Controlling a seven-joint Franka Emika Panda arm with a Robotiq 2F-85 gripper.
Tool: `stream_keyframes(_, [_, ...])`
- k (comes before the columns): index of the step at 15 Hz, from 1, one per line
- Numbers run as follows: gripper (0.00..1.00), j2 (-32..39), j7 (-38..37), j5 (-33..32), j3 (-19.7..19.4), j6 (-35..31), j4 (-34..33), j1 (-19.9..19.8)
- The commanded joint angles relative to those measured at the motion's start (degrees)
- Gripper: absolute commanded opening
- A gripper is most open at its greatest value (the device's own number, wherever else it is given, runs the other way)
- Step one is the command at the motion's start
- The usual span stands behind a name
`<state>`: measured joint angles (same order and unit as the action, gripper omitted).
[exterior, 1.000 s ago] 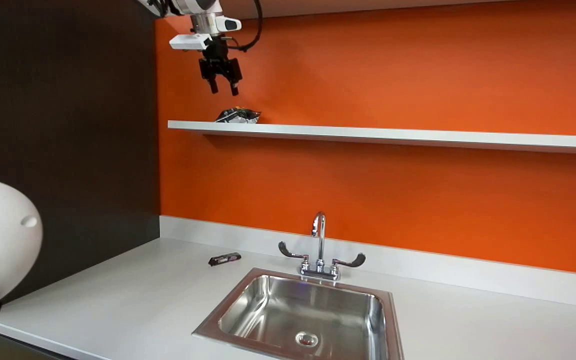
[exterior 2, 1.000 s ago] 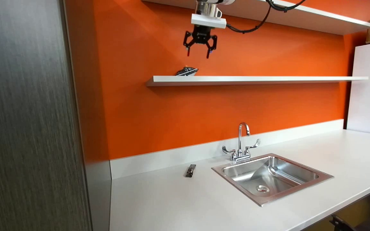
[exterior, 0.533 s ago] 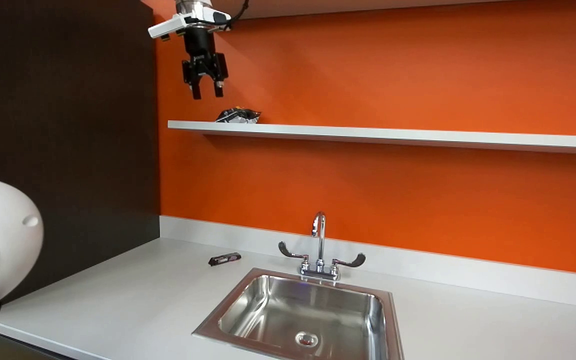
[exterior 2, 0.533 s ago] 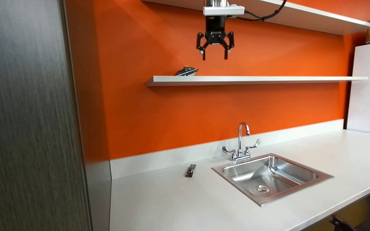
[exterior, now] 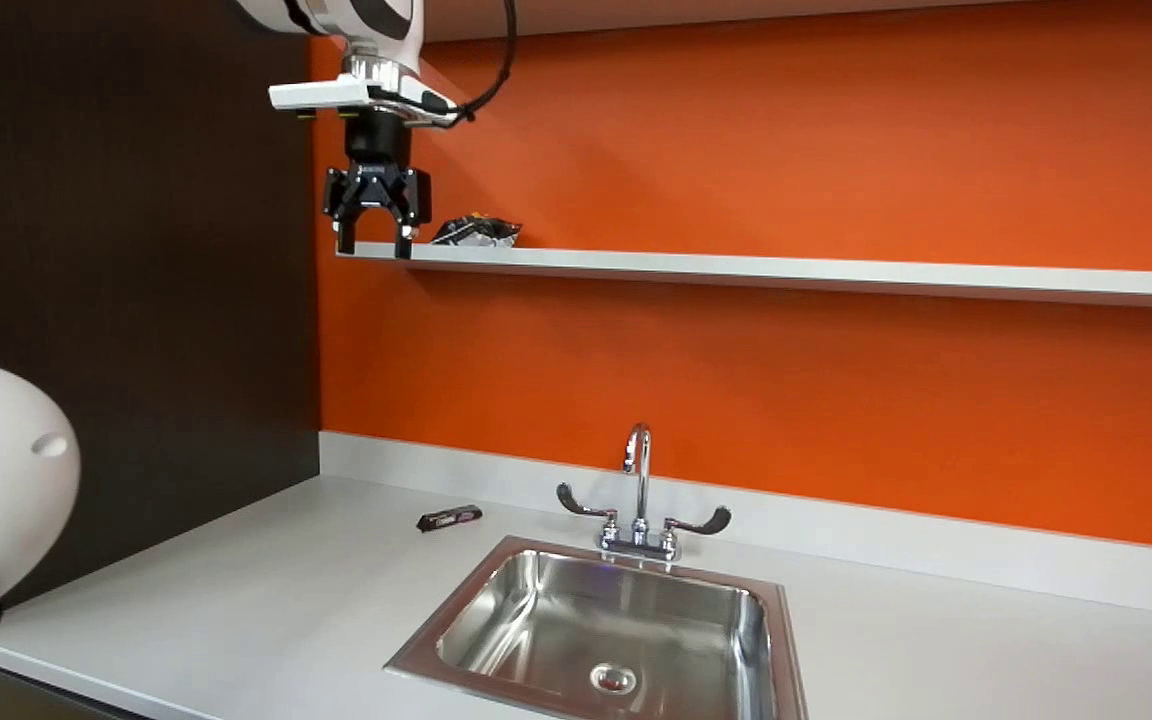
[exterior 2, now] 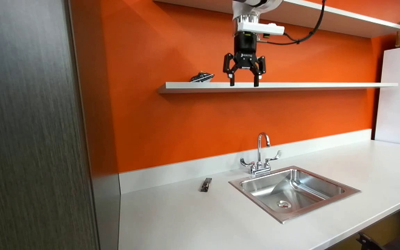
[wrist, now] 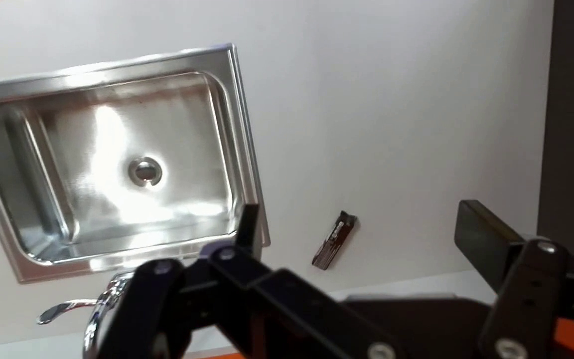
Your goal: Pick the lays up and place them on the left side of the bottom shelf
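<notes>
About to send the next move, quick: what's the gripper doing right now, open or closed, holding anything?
Gripper: open, holding nothing.

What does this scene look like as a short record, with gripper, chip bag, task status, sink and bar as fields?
Gripper: open, holding nothing
Chip bag: on the lower shelf, near its left end in both exterior views
Task status: looks done, judging from that spot
Sink: set into the counter, with a faucet
Wrapped bar: on the counter, apart from the sink
</notes>
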<state>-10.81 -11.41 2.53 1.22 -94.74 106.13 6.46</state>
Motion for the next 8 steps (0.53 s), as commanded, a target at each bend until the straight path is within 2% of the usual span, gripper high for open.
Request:
stream_keyframes(1, [1.00,-7.13,9.57,3.68,-0.46,-6.37,12.42,-1.25])
stream_keyframes(5, [1.00,-11.38,15.66,4.66,-1.52,-9.33,21.70,-1.43])
stream_keyframes(7, [1.00,-12.81,14.17,3.08,-1.48,-7.75,24.76,-2.15])
stream_keyframes(8, [1.00,-9.40,13.51,3.52,-1.00,-7.25,20.53,-1.70])
